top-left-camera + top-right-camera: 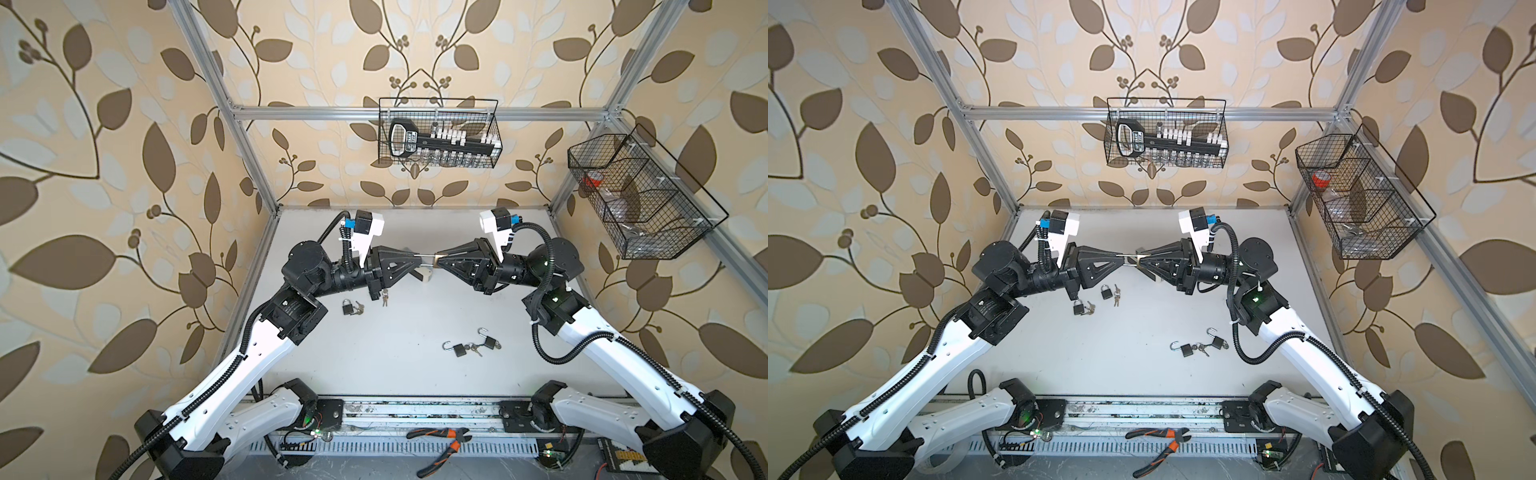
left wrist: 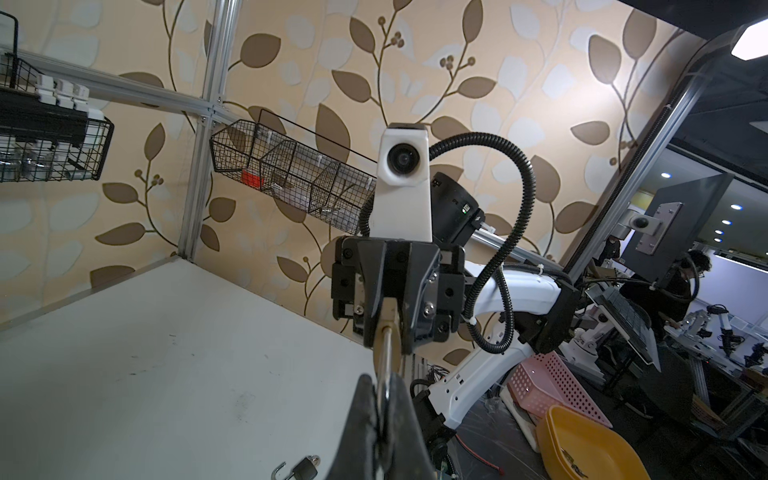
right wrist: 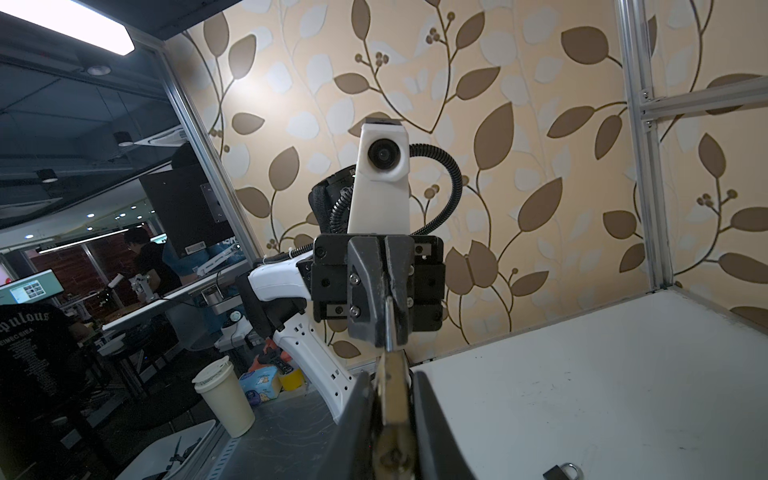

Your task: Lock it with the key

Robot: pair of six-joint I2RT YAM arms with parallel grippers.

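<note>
Holds lock (image 1: 434, 261) above table (image 1: 395, 332): clamps its shackle (image 2: 387, 349) tight in left gripper (image 1: 416, 258), flanks it with right gripper (image 1: 441, 261), jaws slightly apart.

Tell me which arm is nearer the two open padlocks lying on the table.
Right. The right arm stands close beside the open padlocks; the left arm is farther off, across the table.

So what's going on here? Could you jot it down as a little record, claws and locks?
left claw: shut on the silver loop of a padlock, held in mid-air
right claw: jaws slightly parted around that padlock's brass body
table: two closed padlocks under the left arm, two open padlocks nearer the right arm
keys: small ones lying beside the table locks
</note>
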